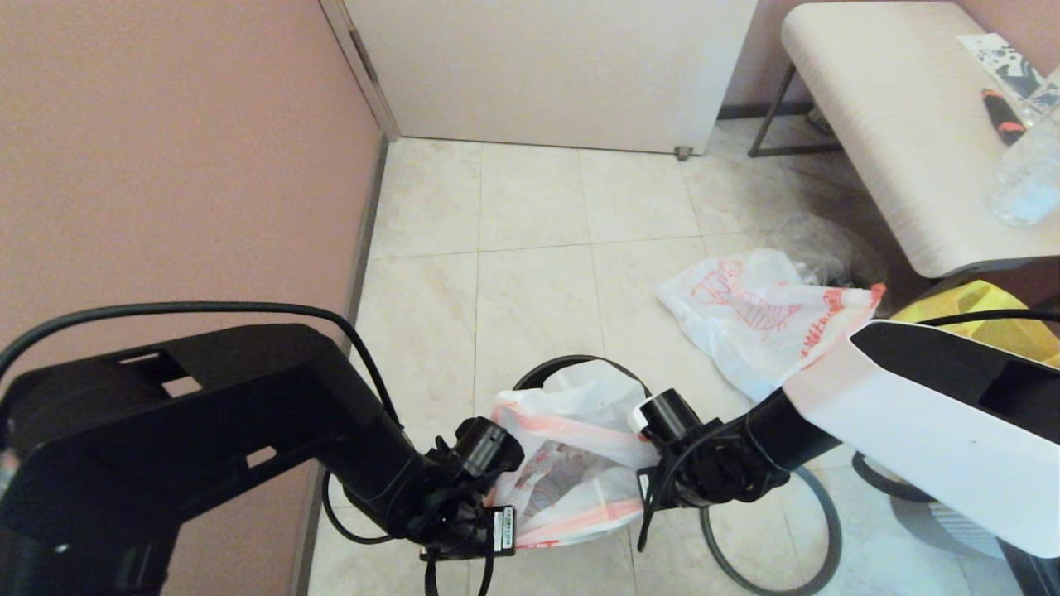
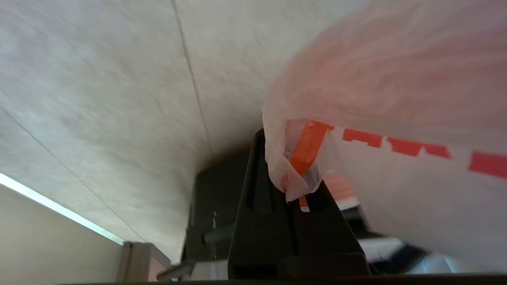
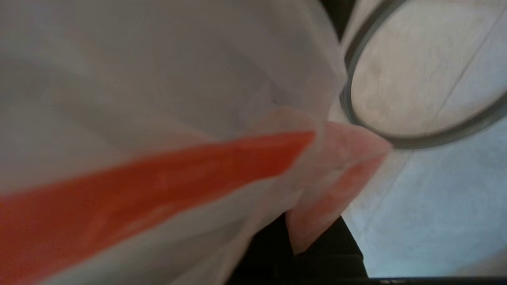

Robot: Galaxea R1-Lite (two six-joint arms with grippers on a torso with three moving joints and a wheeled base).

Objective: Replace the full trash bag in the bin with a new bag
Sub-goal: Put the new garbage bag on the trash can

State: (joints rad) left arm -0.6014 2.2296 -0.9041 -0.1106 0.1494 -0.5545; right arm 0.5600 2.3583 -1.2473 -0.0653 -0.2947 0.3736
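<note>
The floor (image 1: 530, 215) is pale stone tile, with a pink wall (image 1: 166, 157) on the left and a white door (image 1: 546, 66) at the back. A bench (image 1: 894, 132) with a light wood-grain top stands at the right; a clear bottle (image 1: 1027, 174) and a printed sheet lie on it.

The new bag (image 1: 762, 319) lies flat and limp on the tiles left of the bench, its red-orange drawing and characters too small to read. A yellow tote (image 1: 985, 319) shows behind the right arm.

The full bag (image 1: 571, 459) hangs stretched between the two grippers, above the bin (image 1: 571, 364), of which only a dark arc of rim shows behind the bag. The grey hoop (image 1: 816, 513) lies loose on the floor, right of the bag.

The left gripper (image 2: 295, 186) is clamped on a bunched handle with an orange stripe; a row of orange marks on the bag cannot be read. The right gripper (image 1: 642, 488) pinches the opposite pinkish handle. A small white label on the left wrist is illegible.
</note>
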